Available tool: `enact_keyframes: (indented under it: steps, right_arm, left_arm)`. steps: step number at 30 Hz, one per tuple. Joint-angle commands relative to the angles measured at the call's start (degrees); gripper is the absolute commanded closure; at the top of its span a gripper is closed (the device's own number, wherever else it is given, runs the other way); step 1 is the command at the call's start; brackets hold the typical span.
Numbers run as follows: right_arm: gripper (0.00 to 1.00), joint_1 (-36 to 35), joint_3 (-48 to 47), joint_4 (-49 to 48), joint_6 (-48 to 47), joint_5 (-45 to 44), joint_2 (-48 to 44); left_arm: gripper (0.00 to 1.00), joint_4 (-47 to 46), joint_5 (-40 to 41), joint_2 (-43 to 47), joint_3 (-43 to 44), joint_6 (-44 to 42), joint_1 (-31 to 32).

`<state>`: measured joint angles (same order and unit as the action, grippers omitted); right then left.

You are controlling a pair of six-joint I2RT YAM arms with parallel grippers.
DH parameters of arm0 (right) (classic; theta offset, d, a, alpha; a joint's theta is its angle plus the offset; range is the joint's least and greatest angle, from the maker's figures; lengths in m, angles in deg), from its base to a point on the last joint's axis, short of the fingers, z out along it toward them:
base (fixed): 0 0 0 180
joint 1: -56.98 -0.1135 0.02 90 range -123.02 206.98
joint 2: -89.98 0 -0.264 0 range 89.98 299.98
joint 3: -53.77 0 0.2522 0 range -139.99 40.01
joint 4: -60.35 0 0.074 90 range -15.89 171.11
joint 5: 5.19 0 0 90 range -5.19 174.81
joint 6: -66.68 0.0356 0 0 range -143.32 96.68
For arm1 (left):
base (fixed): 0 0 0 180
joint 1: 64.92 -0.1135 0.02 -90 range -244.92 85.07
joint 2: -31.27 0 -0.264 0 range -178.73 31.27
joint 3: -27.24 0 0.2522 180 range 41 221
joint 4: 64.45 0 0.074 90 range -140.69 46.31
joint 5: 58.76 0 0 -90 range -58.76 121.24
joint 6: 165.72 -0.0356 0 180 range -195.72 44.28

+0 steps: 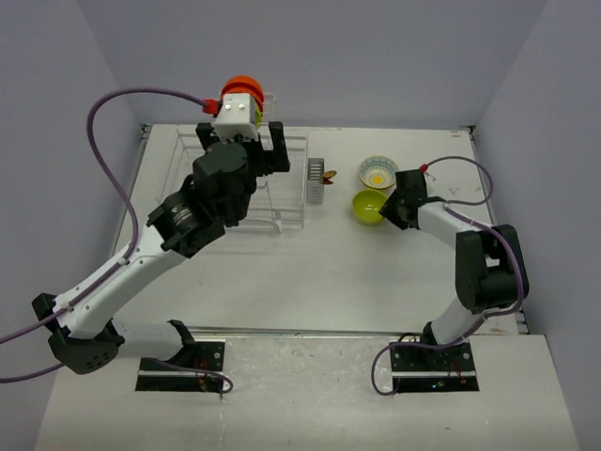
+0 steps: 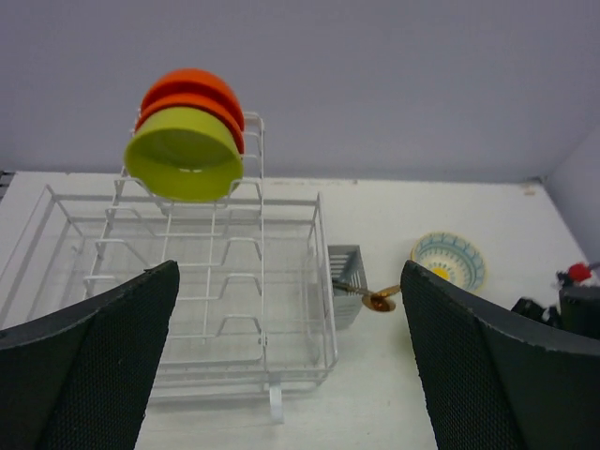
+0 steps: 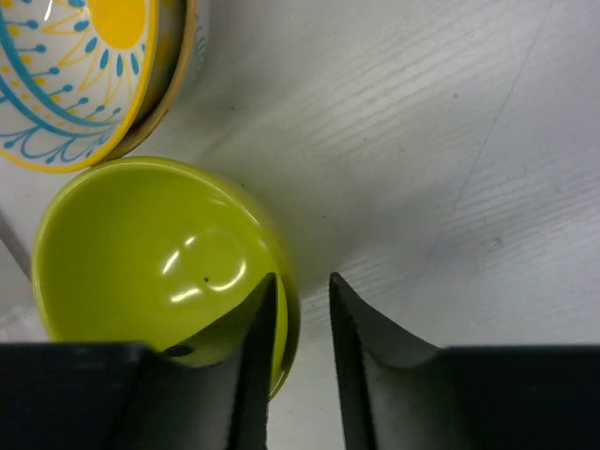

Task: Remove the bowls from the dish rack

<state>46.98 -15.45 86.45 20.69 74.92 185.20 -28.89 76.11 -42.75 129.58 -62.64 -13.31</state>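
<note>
On the tabletop (image 1: pixel 310 272) we see the dish rack (image 2: pixel 319 272), standing on the left side. Its taller wire tier is at the far end, and three bowls lean there on edge, one against the other. The front one is a lime-green bowl (image 2: pixel 183 155) with its opening turned toward the left wrist camera. Behind it are two orange bowls (image 2: pixel 192 86). The lower part of the rack holds no bowl.

The left fingers (image 2: pixel 94 366) hang above the near side of the rack. They are spread wide, with nothing between them, and they are apart from the three bowls.

On the right end of the rack there is a small grey cutlery basket (image 2: pixel 345 281). A small brown utensil (image 2: pixel 380 300) sticks out of it to the right.

To the right of the basket, three bowls stand upright on the tabletop, two of them nested and the third just beside them. The inner one of the farther two is a pale flower bowl (image 3: pixel 75 75) with a yellow centre and blue lines. The nearer one is a second lime-green bowl (image 3: pixel 150 253).

The right fingers (image 3: pixel 352 375) are low at this second lime-green bowl, with only a narrow gap. One finger is inside the bowl and the other is outside, so the rim is between them. A thin strip of tabletop shows between the outer finger and the bowl wall, so they do not clamp it.
</note>
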Motion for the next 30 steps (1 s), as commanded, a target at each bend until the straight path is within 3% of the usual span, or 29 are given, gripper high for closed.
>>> enact_keyframes:
  steps: [1,3,4,7,11,14,20,23,25,30]
  right_arm:
    - [0.53,0.2,2.7,-2.9,3.3,-1.6,-2.9]
    - [0.36,0.2,3.3,-2.4,3.4,-1.5,-4.6]
    - [0.33,0.2,4.0,-2.1,3.4,-1.4,-7.1]
    - [0.31,0.2,5.5,0.0,2.4,-1.9,-15.4]
    - [0.22,0.2,7.2,3.2,0.8,-4.5,-29.0]
    - [0.09,0.2,9.5,4.0,-0.6,-3.6,-40.1]
    - [0.11,0.3,13.7,3.5,-3.0,5.1,-55.4]
    - [0.11,0.3,14.5,4.9,-3.0,6.8,-58.5]
    - [0.12,0.3,14.7,5.3,-3.1,8.0,-60.7]
    - [0.13,0.3,13.4,7.6,-4.4,9.6,-63.2]
  left_arm:
    - [0.00,-5.8,2.0,0.6,0.7,6.2,-4.5]
    - [0.00,-4.0,-2.9,-1.5,3.6,11.5,-8.8]
    - [0.00,-1.9,-9.9,-4.0,6.4,13.5,-11.2]
    - [0.00,-0.1,-21.6,-8.6,10.1,22.3,-22.1]
    - [0.00,-3.2,-29.5,-11.8,10.6,33.4,-28.4]
    - [0.00,-6.5,-31.1,-14.1,9.2,39.8,-31.0]
    - [0.03,-9.8,-27.8,-17.6,7.8,48.4,-32.7]
    - [0.12,-9.8,-26.4,-18.1,6.2,52.7,-32.9]
    - [0.27,-10.4,-24.7,-18.5,4.4,55.3,-33.0]
    - [0.32,-15.7,-23.2,-20.1,1.4,56.3,-33.9]
